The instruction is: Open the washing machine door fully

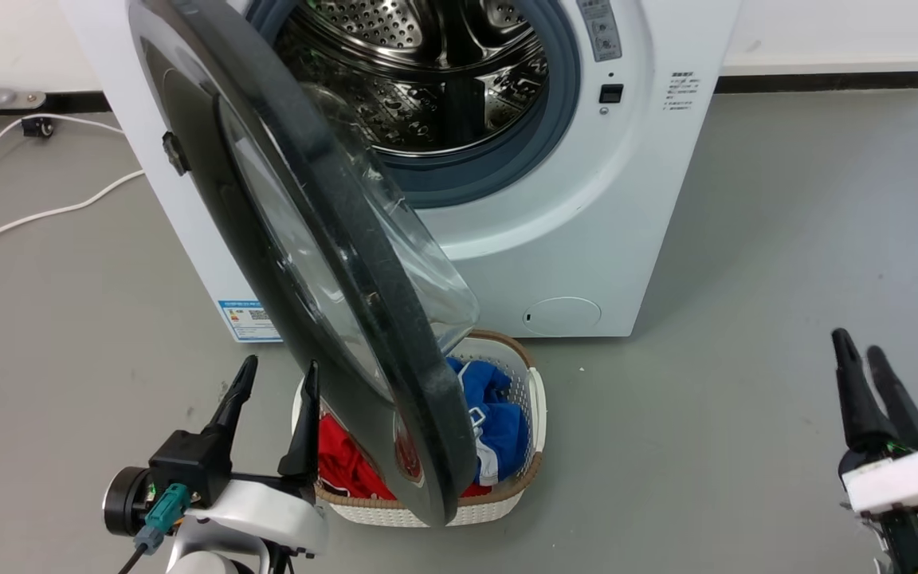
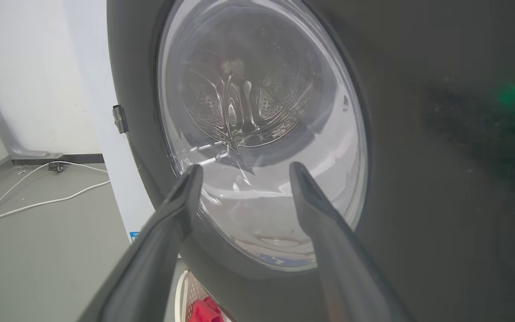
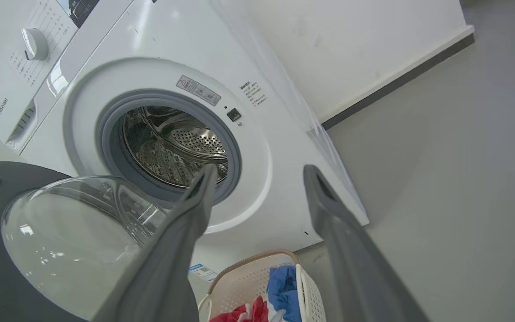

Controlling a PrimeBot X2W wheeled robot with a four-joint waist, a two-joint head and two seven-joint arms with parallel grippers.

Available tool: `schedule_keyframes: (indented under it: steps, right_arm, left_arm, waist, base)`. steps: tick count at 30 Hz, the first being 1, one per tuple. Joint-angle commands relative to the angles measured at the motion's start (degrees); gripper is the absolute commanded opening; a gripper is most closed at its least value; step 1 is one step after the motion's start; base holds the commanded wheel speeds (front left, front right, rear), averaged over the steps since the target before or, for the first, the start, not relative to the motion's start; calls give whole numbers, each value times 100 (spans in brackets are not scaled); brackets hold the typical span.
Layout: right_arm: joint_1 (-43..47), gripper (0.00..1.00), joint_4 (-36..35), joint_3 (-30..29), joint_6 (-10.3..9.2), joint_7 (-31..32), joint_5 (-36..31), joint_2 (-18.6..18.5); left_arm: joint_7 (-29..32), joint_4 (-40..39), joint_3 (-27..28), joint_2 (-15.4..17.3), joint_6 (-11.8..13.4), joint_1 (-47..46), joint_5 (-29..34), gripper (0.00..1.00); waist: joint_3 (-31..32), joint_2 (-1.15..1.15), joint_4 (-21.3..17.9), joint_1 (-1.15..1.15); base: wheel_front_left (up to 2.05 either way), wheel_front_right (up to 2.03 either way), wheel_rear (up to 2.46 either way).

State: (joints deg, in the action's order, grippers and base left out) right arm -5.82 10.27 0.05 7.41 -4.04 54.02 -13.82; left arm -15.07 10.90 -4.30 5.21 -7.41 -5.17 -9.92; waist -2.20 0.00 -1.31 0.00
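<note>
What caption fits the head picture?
Door half open above the basket; left gripper open beside it, right gripper open, farther off.

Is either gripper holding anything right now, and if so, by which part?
Nothing is held. The left gripper is open beside the washing machine door, the right gripper open and apart from it.

Left fingers [image 1: 229, 402], right fingers [image 1: 852, 391] apart.

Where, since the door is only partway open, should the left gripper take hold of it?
Probably the black rim of the washing machine door, at its free edge. The open left gripper faces the outer side; straddle the thin edge from there. The glass bowl is too wide.
</note>
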Motion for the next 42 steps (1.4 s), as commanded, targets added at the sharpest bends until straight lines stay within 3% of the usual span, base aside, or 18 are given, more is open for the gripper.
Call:
schedule_keyframes:
  steps: [1,2,4,8,14,21,42]
  right_arm:
    - [172,100,-85,-169,14,-247,-692,43]
    - [220,100,-127,-237,14,-346,-1136,-1]
    - [306,100,-413,-547,13,-478,-2637,206]
    - [358,100,-743,-689,7,-369,-3468,408]
    - [542,100,-1314,-432,7,-110,-4524,681]
    - [807,100,-1360,-168,7,-75,-4818,830]
    - [1014,100,-1419,-243,7,8,-4879,1017]
  left_arm:
    - [-14,11,34,42,-13,56,-31,100]
    - [-14,18,40,48,-13,67,-33,100]
    - [-14,55,31,70,-13,86,-40,100]
    - [-14,72,20,72,-13,102,-49,100]
    - [-14,86,15,74,-13,96,-71,100]
    - [-14,115,16,68,-13,40,-84,100]
    - [-14,191,70,84,-13,-63,-59,100]
  waist:
    - [33,0,-49,0]
    - [45,0,-64,0]
    - [94,0,-100,0]
    - [133,0,-96,0]
    - [131,0,-48,0]
    - [90,0,37,0]
    - [86,0,54,0]
  base:
    - [0,0,0]
    - [0,0,0]
    - [0,0,0]
    - [0,0,0]
    - [0,0,0]
    - [0,0,0]
    - [0,0,0]
